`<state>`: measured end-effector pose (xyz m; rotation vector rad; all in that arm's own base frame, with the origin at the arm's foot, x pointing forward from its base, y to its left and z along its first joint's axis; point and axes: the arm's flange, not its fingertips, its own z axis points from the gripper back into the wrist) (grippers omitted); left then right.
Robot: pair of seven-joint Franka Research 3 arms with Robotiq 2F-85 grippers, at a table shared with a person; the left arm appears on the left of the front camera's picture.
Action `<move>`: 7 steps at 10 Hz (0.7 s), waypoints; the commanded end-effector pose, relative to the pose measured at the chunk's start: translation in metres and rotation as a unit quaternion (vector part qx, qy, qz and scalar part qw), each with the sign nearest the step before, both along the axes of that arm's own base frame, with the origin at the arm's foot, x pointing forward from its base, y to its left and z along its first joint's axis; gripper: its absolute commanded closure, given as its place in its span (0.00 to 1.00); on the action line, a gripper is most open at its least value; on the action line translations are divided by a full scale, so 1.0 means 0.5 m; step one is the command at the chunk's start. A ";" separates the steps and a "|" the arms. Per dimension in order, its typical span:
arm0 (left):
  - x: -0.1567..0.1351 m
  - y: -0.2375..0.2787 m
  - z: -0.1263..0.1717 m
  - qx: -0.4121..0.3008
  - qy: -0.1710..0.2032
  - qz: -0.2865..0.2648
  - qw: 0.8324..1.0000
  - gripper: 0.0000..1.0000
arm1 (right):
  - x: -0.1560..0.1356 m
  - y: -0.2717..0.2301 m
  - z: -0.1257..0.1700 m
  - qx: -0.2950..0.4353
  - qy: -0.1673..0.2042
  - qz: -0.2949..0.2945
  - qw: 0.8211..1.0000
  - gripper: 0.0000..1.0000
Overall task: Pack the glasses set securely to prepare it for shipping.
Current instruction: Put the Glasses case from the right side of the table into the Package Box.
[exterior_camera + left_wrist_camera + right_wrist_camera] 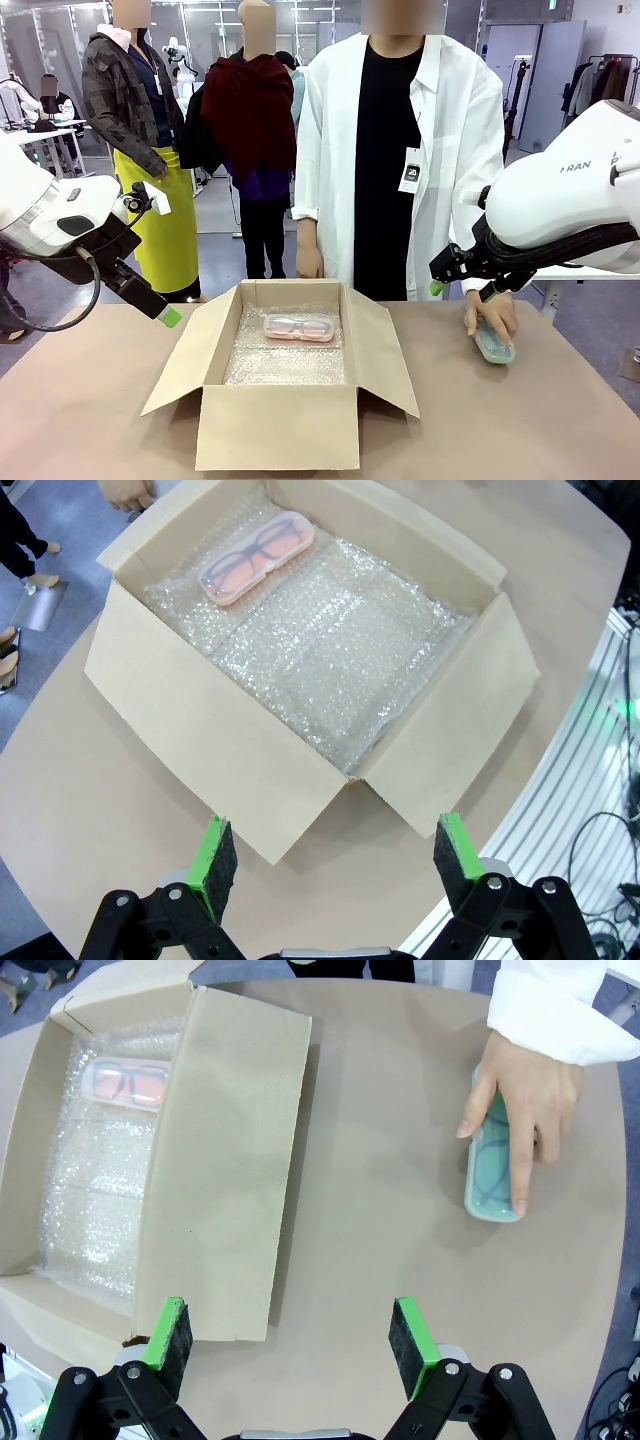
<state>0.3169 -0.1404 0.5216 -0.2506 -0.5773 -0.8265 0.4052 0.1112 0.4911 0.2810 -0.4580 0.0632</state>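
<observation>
Mint case lies beyond the right fingers, under a person's hand.

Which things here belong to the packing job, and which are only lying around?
Belong to the job: cardboard box; bubble wrap; pink glasses case, inside it; mint green glasses case, under the person's hand.
Not part: cables beside the table; clothes rack behind.

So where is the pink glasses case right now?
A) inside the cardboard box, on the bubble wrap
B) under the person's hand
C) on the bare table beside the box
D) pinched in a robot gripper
A: the pink case lies on the bubble wrap inside the cardboard box, while the person's hand rests on the mint green case instead.
</observation>
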 end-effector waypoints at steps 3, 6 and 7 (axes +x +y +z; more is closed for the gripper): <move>0.000 0.004 0.001 -0.004 0.000 -0.006 1.000 0.00 | 0.000 -0.001 -0.001 0.002 0.000 0.007 1.000 0.00; 0.000 0.004 0.001 -0.004 0.000 -0.006 1.000 0.00 | 0.000 -0.001 -0.001 0.002 0.000 0.007 1.000 0.00; 0.000 0.004 0.001 -0.004 0.000 -0.006 1.000 0.00 | 0.000 -0.001 -0.001 0.002 0.000 0.007 1.000 0.00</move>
